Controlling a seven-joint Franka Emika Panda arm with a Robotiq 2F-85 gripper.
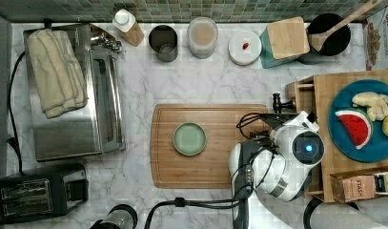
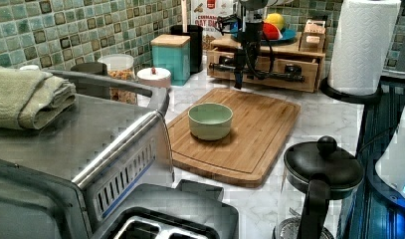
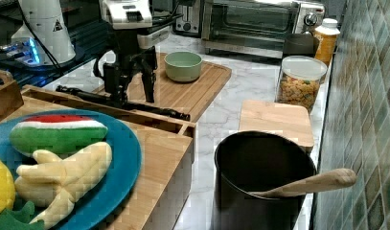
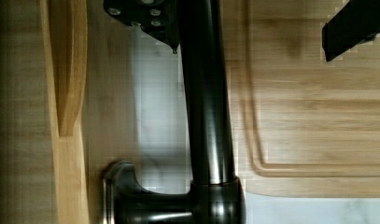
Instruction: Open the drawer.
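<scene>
The drawer (image 2: 309, 74) sits in a light-wood stand at the top view's right; its front (image 3: 173, 125) stands a little out from under the stand's top. A long black bar handle (image 4: 206, 116) runs across that front on brackets (image 1: 277, 102). My gripper (image 3: 132, 98) points down over the handle and is open. One finger (image 4: 145, 21) is close against the bar on the drawer side. The other finger (image 4: 351, 30) hangs well apart from it, above the cutting board. In the left view the gripper (image 2: 245, 74) hangs in front of the drawer, about midway along the handle (image 2: 284, 74).
A brown cutting board (image 1: 210, 167) with a green bowl (image 1: 189, 139) lies just in front of the drawer. On the stand's top is a blue plate (image 1: 342, 138) of toy fruit. A paper towel roll (image 2: 364, 45) and a black pot (image 3: 259, 167) with a wooden spoon flank the stand.
</scene>
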